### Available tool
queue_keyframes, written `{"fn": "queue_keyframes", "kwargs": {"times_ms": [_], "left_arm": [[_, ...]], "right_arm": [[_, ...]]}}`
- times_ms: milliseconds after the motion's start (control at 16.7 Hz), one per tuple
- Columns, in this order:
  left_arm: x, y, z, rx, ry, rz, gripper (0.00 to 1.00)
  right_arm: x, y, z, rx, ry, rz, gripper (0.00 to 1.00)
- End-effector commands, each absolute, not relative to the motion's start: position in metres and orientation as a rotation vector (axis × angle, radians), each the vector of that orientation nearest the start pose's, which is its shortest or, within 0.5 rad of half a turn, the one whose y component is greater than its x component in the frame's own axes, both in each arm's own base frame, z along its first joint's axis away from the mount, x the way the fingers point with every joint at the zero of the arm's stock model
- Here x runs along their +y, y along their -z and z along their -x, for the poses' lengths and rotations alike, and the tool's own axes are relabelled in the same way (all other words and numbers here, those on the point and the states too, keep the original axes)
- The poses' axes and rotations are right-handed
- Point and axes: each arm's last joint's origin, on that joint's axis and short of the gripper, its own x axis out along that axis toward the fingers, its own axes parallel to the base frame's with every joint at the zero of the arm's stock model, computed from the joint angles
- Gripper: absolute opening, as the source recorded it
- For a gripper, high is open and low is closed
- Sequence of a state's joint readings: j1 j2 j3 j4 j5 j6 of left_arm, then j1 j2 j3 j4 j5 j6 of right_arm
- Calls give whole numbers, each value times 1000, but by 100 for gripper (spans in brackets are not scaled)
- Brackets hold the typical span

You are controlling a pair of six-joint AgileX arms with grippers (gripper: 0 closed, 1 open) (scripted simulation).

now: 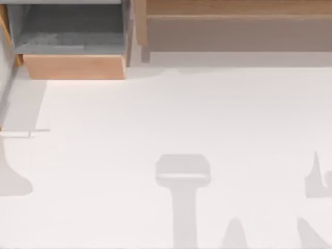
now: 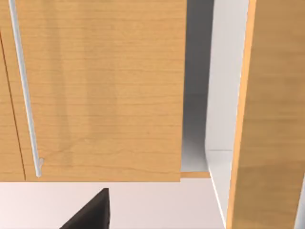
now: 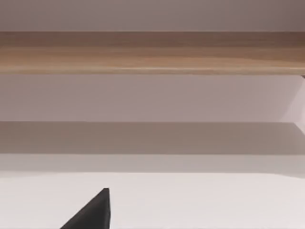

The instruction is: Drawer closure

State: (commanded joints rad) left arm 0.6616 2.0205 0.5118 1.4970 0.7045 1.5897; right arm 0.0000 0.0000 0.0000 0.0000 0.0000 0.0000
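One dark fingertip of the left gripper (image 2: 90, 212) is seen in the left wrist view, low before a light wooden panel; whether the claw is released or clenched cannot be told. The same holds for the right gripper (image 3: 90, 212), whose single dark fingertip is seen above the white table (image 1: 171, 119), facing the cabinet body (image 1: 238, 26).

In the top view the drawer (image 1: 75, 66) is found at about eleven o'clock, pulled out toward the table's middle, its grey floor exposed behind the wooden front. The cabinet body is set from twelve to two o'clock.

Closure is judged not yet begun. A push applied off-centre on the handleless front could skew the drawer so that it binds. A fingertip slipped over the top edge into the open box could be trapped.
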Motion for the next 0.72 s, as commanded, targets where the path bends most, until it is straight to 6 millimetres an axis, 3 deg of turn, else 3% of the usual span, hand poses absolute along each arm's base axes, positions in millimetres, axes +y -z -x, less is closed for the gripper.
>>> {"fn": "queue_keyframes", "kwargs": {"times_ms": [240,720], "left_arm": [[174,-95,-254,-16,16,-1571,100],[174,-95,-254,-16,16,-1571,40]], "right_arm": [[-1,-160,-106,0,0,0,100],[-1,-160,-106,0,0,0,100]]}}
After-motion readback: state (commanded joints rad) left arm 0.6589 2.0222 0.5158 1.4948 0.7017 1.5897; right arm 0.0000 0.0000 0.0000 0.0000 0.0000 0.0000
